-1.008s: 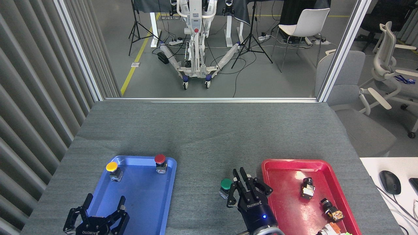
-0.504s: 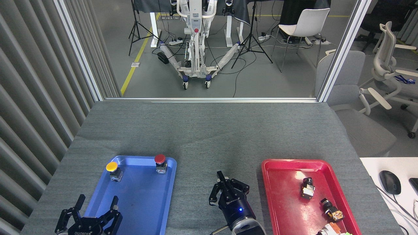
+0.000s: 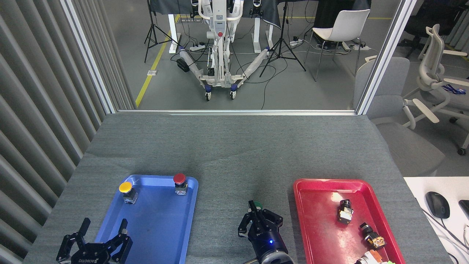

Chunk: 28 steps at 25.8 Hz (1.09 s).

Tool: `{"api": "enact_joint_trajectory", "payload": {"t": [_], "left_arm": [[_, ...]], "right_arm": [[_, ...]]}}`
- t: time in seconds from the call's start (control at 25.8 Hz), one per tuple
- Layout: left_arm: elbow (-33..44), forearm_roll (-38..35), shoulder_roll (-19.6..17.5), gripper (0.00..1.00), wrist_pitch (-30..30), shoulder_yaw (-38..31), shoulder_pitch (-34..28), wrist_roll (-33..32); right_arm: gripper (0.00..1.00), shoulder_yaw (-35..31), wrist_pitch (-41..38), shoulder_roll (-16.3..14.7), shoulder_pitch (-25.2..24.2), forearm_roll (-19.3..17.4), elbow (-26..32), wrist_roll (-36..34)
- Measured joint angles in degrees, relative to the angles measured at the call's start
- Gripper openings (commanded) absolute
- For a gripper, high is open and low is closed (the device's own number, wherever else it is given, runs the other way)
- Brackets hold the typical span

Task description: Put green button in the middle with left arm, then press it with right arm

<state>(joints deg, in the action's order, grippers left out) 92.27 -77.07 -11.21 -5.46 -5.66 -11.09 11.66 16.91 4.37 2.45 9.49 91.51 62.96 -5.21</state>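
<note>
Right gripper (image 3: 253,208), fingers drawn together, covers the green button (image 3: 258,204) between the trays; left gripper (image 3: 103,228) spread open, empty.

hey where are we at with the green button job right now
Placing looks done: the green button sits on the grey table between the blue tray and red tray. The left gripper is open, clear of it. In hand: the right gripper covers most of the cap. Whether it's pressed can't be told.
</note>
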Motion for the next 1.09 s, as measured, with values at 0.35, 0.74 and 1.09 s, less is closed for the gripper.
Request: {"api": "enact_joint_trajectory", "payload": {"t": [0.35, 0.74, 1.09], "left_arm": [[-0.4, 1.6, 0.0, 1.00, -0.3, 0.0, 0.2, -0.3], [-1.0, 3.5, 0.0, 1.00, -2.0, -0.1, 0.2, -0.2], [-1.2, 3.6, -0.1, 1.00, -3.7, -0.1, 0.6, 0.1]], "right_arm": [[0.47, -1.1, 3.9, 2.5, 0.2, -2.1, 3.4, -2.7], [1.00, -5.4, 7.7, 1.6, 1.2, -3.5, 7.9, -4.0], [1.00, -8.1, 3.8, -7.9, -5.0, -3.5, 14.4, -4.8]]}}
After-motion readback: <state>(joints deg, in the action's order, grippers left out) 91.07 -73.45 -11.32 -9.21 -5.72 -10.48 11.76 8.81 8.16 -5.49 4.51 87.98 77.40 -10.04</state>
